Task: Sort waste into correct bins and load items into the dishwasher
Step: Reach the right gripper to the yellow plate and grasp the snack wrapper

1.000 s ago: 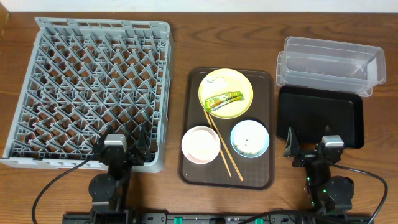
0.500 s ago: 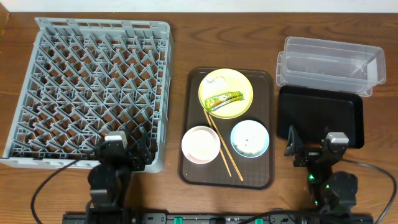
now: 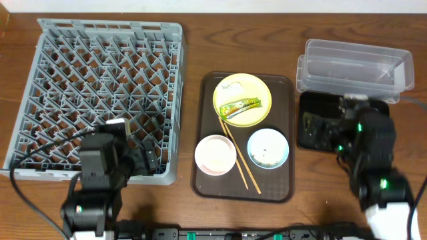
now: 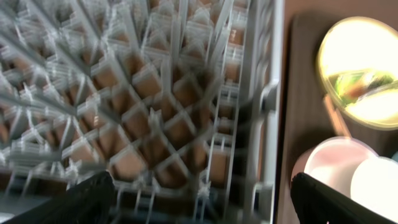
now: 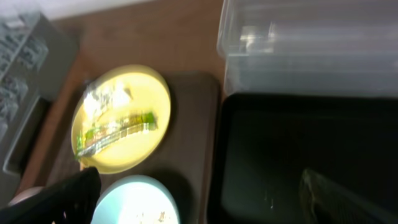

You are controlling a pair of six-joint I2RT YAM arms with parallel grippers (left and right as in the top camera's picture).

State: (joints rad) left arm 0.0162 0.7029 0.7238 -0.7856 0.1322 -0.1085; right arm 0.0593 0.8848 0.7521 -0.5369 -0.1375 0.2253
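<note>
Left gripper (image 4: 202,180): fingers spread wide, empty, over the near right corner of the dish rack (image 3: 100,87).

Snack wrapper (image 3: 240,107) lies on the yellow plate (image 3: 252,85) on the brown tray (image 3: 273,187). Its long axis slants from near-left to far-right.

Right gripper (image 5: 199,177): wide open, empty, above the black tray (image 5: 280,137). The wrapper sits to its left and slightly ahead.

Judgement: the right arm is nearer. The clear tub (image 3: 353,67) sits just beyond it.

Green-yellow wrapper (image 3: 240,107) on yellow plate (image 3: 254,87)
</note>
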